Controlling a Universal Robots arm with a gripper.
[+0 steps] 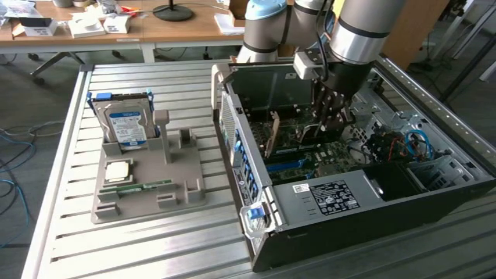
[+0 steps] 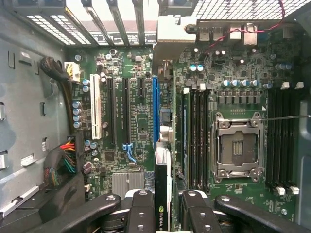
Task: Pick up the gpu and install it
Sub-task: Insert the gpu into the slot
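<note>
The gpu [image 2: 162,187] stands on edge inside the open computer case [image 1: 372,203], over the motherboard [image 2: 136,121] just beside its 1 blue slot [image 2: 155,104]. The gripper [image 2: 164,219] has its fingers [image 2: 142,213] clamped narrowly on the card's upper edge.

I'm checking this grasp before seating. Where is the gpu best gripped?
By its upper long edge, from above, with the pincer closing on the two flat faces. The gpu stands on edge above the motherboard slots, thin side up, which is how it is held now.
</note>
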